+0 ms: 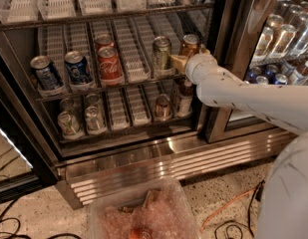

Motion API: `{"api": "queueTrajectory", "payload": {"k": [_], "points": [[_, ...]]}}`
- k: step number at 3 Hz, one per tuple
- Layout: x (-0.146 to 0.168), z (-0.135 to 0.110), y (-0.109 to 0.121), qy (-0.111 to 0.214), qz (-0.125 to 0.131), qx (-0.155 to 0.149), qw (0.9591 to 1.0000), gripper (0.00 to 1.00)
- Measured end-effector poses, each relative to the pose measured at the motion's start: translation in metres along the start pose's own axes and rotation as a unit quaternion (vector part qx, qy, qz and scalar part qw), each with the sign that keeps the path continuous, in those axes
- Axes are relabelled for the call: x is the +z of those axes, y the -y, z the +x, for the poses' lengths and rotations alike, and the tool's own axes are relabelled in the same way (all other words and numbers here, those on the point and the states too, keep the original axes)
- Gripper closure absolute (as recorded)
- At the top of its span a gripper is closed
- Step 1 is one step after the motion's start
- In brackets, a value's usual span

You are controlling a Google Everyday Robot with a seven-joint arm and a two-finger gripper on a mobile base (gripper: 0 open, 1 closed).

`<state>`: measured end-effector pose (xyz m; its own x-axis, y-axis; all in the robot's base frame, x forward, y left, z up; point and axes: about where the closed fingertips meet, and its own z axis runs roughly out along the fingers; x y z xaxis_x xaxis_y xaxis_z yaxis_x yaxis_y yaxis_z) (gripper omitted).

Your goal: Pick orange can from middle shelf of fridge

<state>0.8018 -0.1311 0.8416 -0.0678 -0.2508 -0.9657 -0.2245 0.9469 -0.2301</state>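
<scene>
Item: orange can, upright at the right end of the worktop, which is the slotted middle shelf of the fridge, close to the front edge and just beside the right door post. Status: not yet lifted; it stands in its lane. Gripper: at the front right corner of the worktop, low around the can, one finger on its left side and the other on its right. It is spread wide, not pinching; whether it touches the can cannot be told. Judged progress: the reach is made; what is left is closing on the can, lifting it and drawing it out. Neighbours: the green-and-silver can is one lane to the left and near; the red cola can is around mid-worktop; two blue cans stand toward the left edge, well apart from the work. Clearances: tight on the right, where the door post hems in the arm; tight on the left, where the green-and-silver can could be nudged; the upper shelf limits any lift. Open room lies straight out over the front edge, the likeliest way to withdraw.
</scene>
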Motion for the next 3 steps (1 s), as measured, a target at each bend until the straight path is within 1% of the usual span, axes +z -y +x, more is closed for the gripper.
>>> {"api": "queueTrajectory", "payload": {"k": [1,3], "points": [[0.0052,-0.0007,0.0008,0.001,0.002,-0.006,1.0000,0.45],[0.0065,0.0008,0.0015,0.000,0.003,-0.011,0.9999,0.92]]}}
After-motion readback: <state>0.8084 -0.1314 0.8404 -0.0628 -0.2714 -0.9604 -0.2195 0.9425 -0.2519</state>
